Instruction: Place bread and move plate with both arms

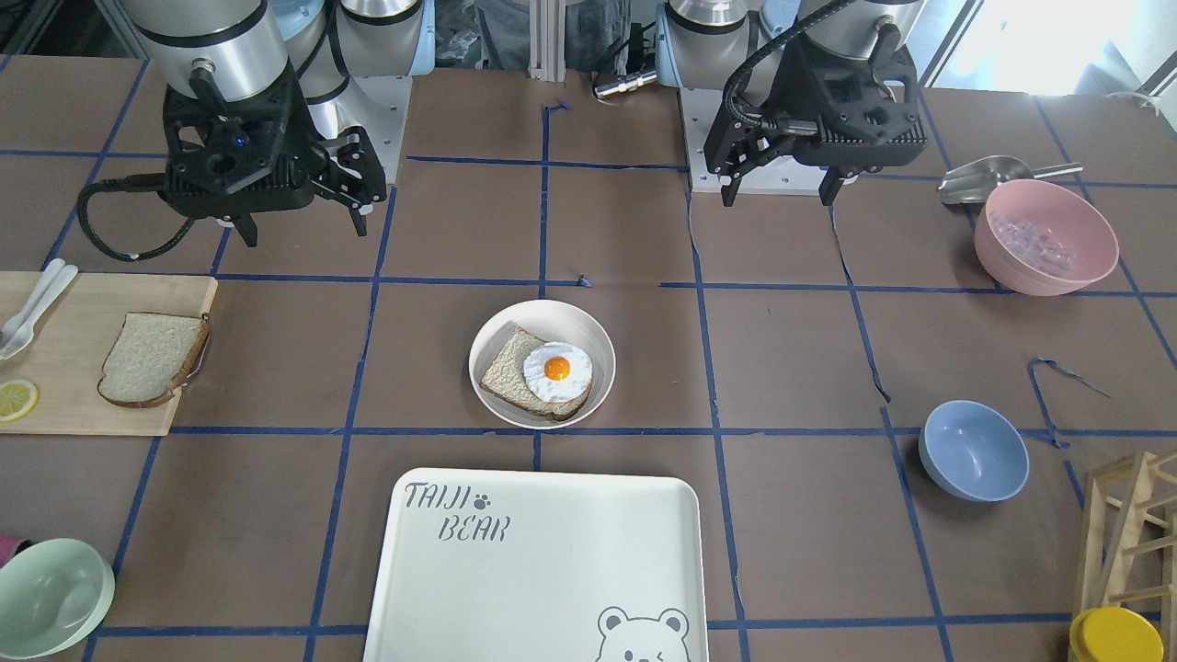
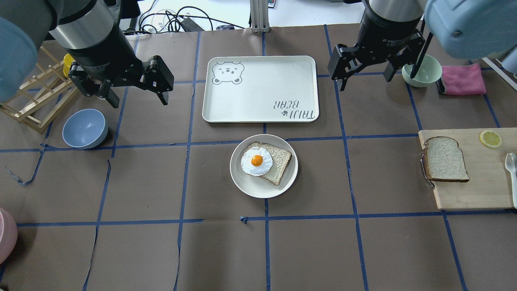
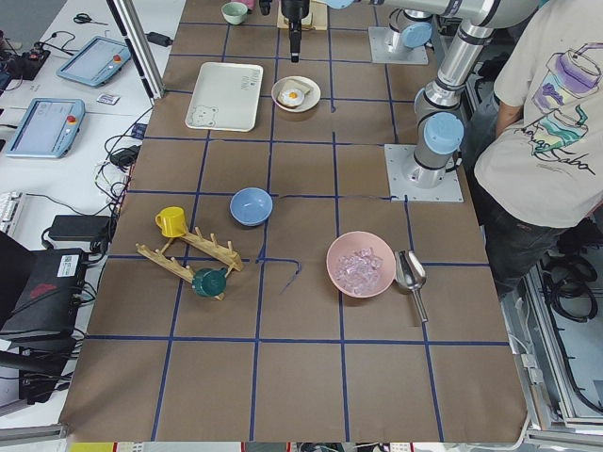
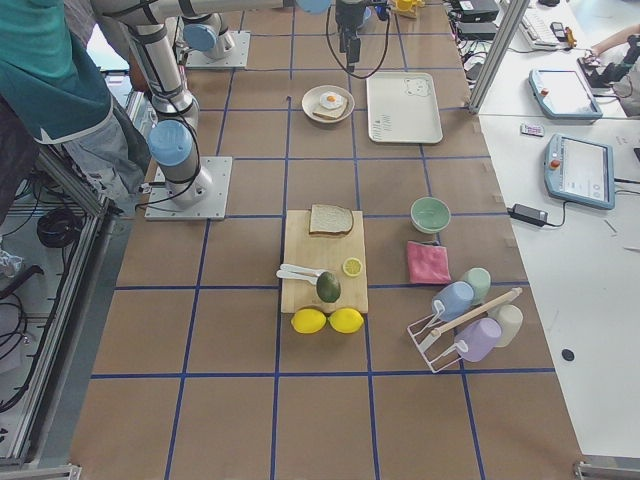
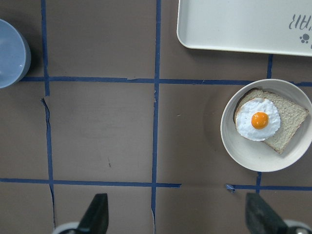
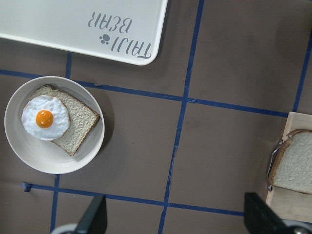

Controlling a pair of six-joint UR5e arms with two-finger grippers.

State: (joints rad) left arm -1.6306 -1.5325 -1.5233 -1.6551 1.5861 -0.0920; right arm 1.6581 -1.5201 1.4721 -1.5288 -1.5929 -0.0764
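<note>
Brown paper with a blue tape grid is seen over the table (image 2: pixel 141 182). Landmark used: the plate (image 2: pixel 250 189), off-white and round, at the table's middle. It is loaded with a slice (image 2: pixel 280 165) topped by a fried egg (image 2: pixel 257 161).

The bread (image 2: pixel 446 164) is located well apart from the plate, out on the robot's right. It is laid flat on a wooden board (image 2: pixel 468 194), close to the board edge nearest the plate. It is touched by neither gripper. A lemon slice (image 2: pixel 490 138) and white cutlery (image 2: pixel 511 161) are seen on the same board, farther from the plate.

The bear-print tray (image 2: pixel 260 93) is set just beyond the plate, on the side away from the robot. It is near the plate but not touching, and nothing is loaded on it.

The left gripper (image 2: pixel 137 99) is held above the table, beyond the plate and to its left. Its fingers are spread wide and nothing is held. The right gripper (image 2: pixel 366 80) is held beyond the plate and to its right, fingers likewise spread wide and empty. In both wrist views the fingertips (image 5: pixel 100 214) are seen far apart at the bottom corners, with the plate in frame.

Other items:
- The blue bowl (image 2: pixel 85 128) is well left of the plate, with the wooden rack (image 2: pixel 36 101) farther out.
- The green bowl (image 2: pixel 422 70) and pink cloth (image 2: pixel 462 79) are well right of the plate and beyond it.
- The pink bowl (image 1: pixel 1045 236) and metal scoop (image 1: pixel 984 177) are left of the plate, on the robot's side.
</note>
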